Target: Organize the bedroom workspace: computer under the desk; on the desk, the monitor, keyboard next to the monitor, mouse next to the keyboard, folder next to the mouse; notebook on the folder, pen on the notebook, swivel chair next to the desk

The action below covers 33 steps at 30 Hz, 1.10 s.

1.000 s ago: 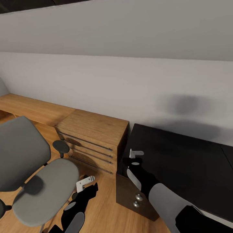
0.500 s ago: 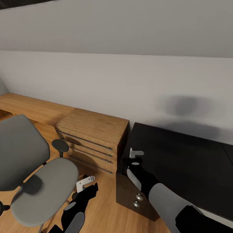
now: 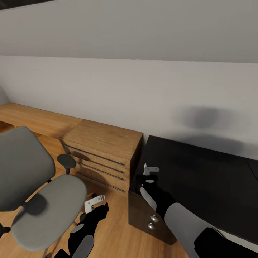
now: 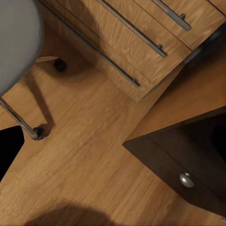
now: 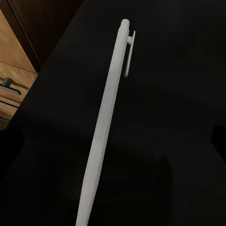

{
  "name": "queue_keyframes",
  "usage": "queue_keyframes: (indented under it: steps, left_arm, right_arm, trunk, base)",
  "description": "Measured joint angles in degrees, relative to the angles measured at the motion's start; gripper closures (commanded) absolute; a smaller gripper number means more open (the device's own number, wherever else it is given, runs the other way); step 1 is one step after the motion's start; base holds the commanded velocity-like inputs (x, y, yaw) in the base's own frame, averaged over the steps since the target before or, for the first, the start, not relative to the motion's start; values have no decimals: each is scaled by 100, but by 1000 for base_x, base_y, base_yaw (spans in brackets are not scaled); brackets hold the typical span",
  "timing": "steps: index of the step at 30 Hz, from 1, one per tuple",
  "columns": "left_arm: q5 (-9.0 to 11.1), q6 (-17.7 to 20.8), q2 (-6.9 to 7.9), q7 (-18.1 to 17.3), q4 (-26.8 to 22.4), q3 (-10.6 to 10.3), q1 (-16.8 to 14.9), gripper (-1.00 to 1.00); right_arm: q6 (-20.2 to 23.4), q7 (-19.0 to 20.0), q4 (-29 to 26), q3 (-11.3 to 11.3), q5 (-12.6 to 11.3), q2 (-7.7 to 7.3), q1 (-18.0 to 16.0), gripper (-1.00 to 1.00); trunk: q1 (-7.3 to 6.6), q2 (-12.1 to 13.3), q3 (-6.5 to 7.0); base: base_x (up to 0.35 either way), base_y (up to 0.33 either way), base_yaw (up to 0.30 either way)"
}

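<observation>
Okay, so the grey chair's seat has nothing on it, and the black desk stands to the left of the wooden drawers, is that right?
Not quite. The head view shows the desk to the right of the wooden drawers, not the left. The chair seat is bare.

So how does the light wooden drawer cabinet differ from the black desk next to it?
The light wooden drawer cabinet has long thin bar handles; the black desk has round silver knobs. The cabinet's top is pale wood grain, the desk's plain black. Both stand on the wooden plank floor against the grey wall.

Swivel chair [image 3: 43, 193] stands near desk [image 3: 200, 179], seemingly apart.
</observation>
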Motion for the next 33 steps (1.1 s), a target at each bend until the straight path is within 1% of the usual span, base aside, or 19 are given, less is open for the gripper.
queue_keyframes:
  steps: [14,21,33]
  left_arm:
    - [-10,17,10,-9,99,-11,0,-100]
    - [-17,10,11,-16,193,-12,0,-100]
    - [-19,7,11,-19,216,-11,0,-100]
  right_arm:
    - [17,0,0,-1,0,0,0,-100]
    - [19,-1,0,1,-2,0,0,-100]
    - [39,-9,0,-5,8,0,0,-100]
  trunk:
    - [0,0,0]
    - [-2,0,0]
    - [0,0,0]
  base:
    - [74,-7,0]
    - [137,-93,0]
    - [16,-12,0]
